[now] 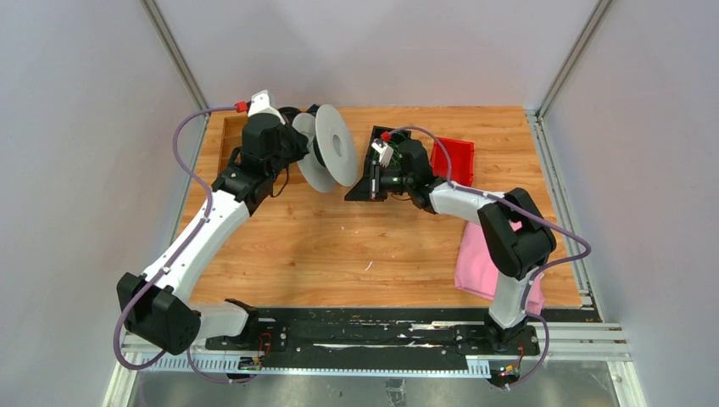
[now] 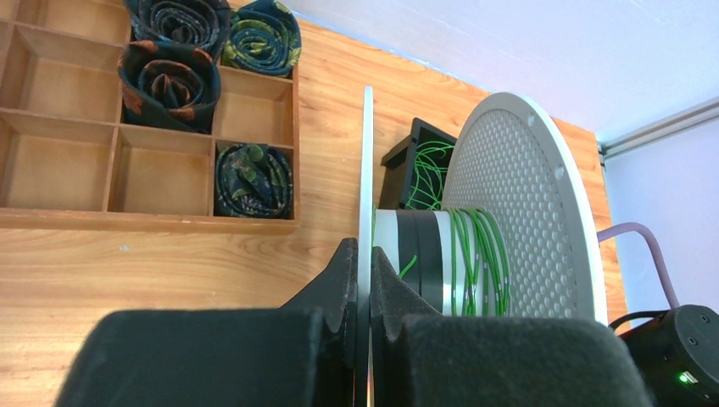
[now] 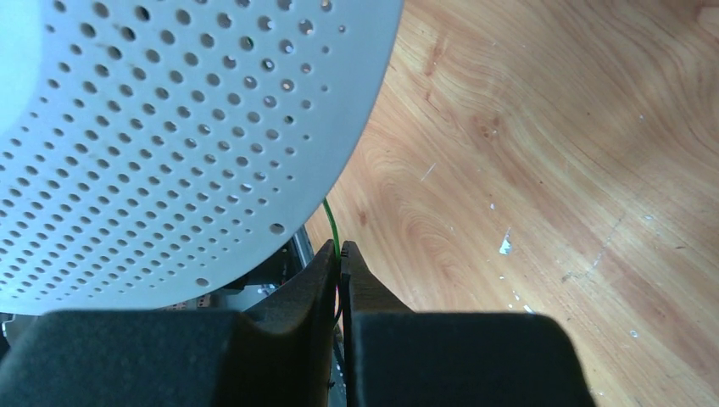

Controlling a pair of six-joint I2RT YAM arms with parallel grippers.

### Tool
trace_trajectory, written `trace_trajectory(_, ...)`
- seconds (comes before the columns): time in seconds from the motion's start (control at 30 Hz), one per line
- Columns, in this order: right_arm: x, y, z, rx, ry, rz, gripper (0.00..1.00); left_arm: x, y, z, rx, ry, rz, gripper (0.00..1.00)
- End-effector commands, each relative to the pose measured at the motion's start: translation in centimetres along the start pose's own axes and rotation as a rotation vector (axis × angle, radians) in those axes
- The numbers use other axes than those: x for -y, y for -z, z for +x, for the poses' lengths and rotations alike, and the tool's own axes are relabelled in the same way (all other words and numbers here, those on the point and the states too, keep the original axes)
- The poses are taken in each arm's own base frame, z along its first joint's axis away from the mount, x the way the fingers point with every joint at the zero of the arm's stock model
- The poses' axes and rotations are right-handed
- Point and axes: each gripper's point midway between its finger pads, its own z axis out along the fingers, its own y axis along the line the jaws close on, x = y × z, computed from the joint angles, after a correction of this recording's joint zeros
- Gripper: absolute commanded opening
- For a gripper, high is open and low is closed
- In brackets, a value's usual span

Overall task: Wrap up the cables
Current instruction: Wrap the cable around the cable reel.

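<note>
left hand (image 2: 363, 264) grips the spool (image 2: 521, 203) by its flange; right hand (image 3: 341, 257) pinches the green cable (image 3: 330, 219). risk: the thin strand, seemingly slack, slips free, and wound turns loosen.

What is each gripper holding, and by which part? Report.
Left gripper: jaws shut on the spool, at the rim of one flange. Right gripper: jaws shut on a green cable, close by the spool.

I note thin green cables (image 2: 479, 263) wound several turns round the grey spool (image 2: 526, 212) hub; further loose loops lie curled in the black bin (image 2: 395, 165) to the right of it.
</note>
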Motion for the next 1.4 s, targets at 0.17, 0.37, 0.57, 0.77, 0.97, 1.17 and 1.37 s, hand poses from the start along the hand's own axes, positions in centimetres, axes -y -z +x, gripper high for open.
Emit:
trace_trajectory(0.17,-3.1,0.3,-0.2,0.007,0.020,-0.080,0.07,1.2,0.1,-3.2,0.120,0.041,0.038,0.00)
trace_trajectory(0.37,-4.2,0.2,0.4,-0.008,0.054,-0.107,0.09,1.0,0.0,-3.3,0.122,0.040,0.030,0.00)
trace_trajectory(0.57,-5.5,0.2,1.5,-0.029,0.106,-0.144,0.09,0.6,0.0,-3.5,0.133,0.033,0.007,0.00)
trace_trajectory(0.77,-7.2,0.0,2.3,-0.048,0.154,-0.186,0.09,0.0,-0.1,-3.5,0.144,0.015,-0.021,0.00)
trace_trajectory(0.97,-8.9,-0.1,2.2,-0.066,0.179,-0.218,0.09,-0.1,-0.2,-3.6,0.153,-0.015,-0.026,0.01)
trace_trajectory(1.17,-9.5,0.0,2.2,-0.085,0.202,-0.214,0.07,-0.6,-0.5,-3.4,0.166,-0.052,-0.044,0.00)
trace_trajectory(1.37,-10.5,-0.2,2.4,-0.120,0.245,-0.212,0.07,-0.3,-0.5,-3.3,0.181,-0.108,-0.062,0.00)
